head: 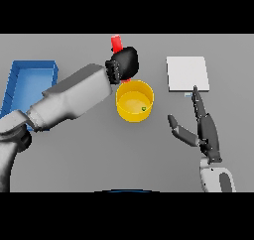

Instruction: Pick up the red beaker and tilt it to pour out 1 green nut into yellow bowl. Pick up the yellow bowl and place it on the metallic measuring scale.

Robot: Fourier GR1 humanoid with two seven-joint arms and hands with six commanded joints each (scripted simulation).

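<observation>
Left hand (pixel 124 61) is wrapped around the small red beaker (pixel 116 42), holding it just behind the round yellow plastic bowl (pixel 134 101), where a green nut (pixel 144 108) already lies. Right of the bowl sits the flat square metallic measuring scale (pixel 187 74). The right hand (pixel 204 127), fingers straight and released, rests nearer the scale, so by my reading it suits the carry.

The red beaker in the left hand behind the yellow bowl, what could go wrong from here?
1. The left hand holds the red beaker right at the far rim of the yellow bowl; setting it down carelessly could knock the bowl.
2. A green nut already lies in the bowl, so any further tilt may pour extra.
3. The right hand, open beside the scale, might nudge the scale when it reaches for the bowl.
</observation>
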